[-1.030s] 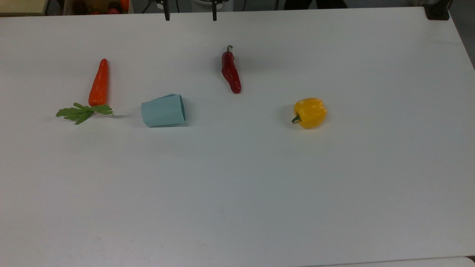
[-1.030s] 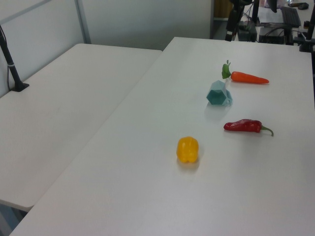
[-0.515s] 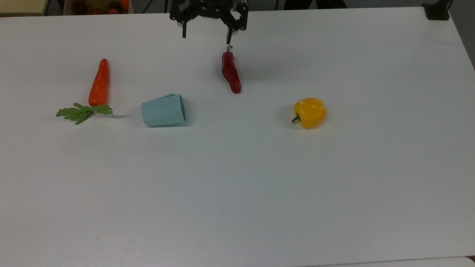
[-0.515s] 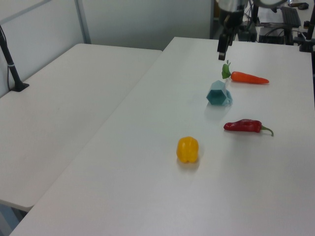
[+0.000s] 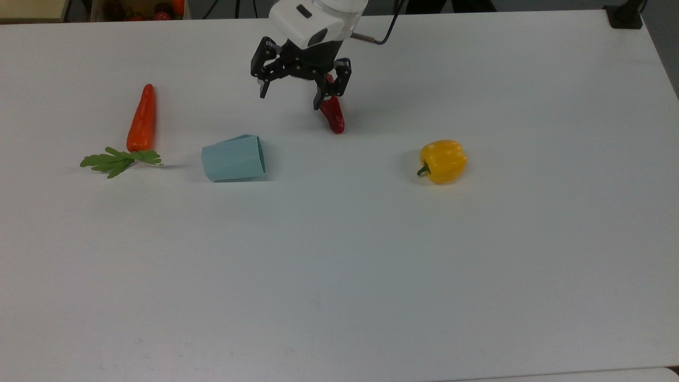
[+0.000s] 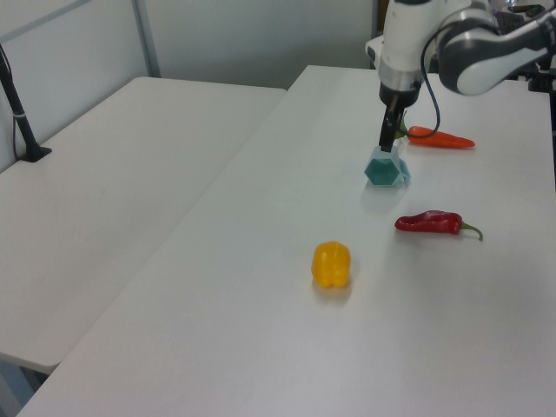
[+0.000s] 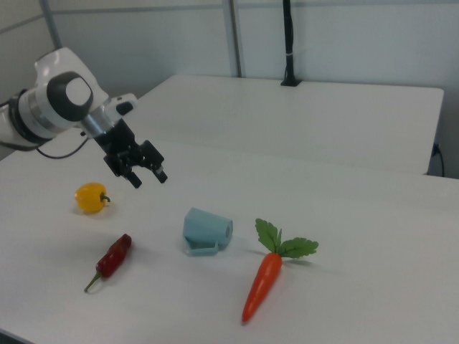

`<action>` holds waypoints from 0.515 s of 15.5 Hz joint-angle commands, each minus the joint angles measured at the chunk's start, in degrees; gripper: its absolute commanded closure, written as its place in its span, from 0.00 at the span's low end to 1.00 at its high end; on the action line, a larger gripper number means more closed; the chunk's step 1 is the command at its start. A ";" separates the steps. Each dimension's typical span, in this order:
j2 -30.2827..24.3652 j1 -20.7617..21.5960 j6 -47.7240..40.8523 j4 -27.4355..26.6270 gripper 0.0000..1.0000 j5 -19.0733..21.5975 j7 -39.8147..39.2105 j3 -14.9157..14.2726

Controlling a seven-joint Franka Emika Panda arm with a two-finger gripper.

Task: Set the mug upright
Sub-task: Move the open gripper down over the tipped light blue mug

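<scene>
- Top view: the mug [image 5: 233, 158] is lying on its side on the white table [image 5: 371, 265], its mouth facing the top view's right. The gripper [image 5: 292, 101] is hanging above and to the right of it, well apart, its fingers spread wide and holding nothing. One fingertip is overlapping the red chili pepper [image 5: 332, 115]. The carrot [image 5: 141, 119] is lying to the mug's left, the yellow pepper [image 5: 442, 161] far to its right.
- Left view: the mug [image 6: 387, 168] is showing its hexagonal rim toward the camera. The gripper [image 6: 387, 139] is pointing down and seems to meet it only by perspective; it is not touching.
- Right view: the gripper [image 7: 148, 175] is hovering in the air, open, up and to the left of the mug [image 7: 206, 231], clearly apart from it. The mug is resting between the chili and the carrot.
</scene>
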 commanded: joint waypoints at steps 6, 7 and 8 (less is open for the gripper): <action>4.97 -1.41 10.46 -6.89 0.00 -15.76 12.88 -0.08; 5.77 -1.94 10.90 -6.63 0.00 -17.25 13.76 -0.08; 6.73 -2.21 11.86 -6.45 0.00 -18.31 14.73 -0.08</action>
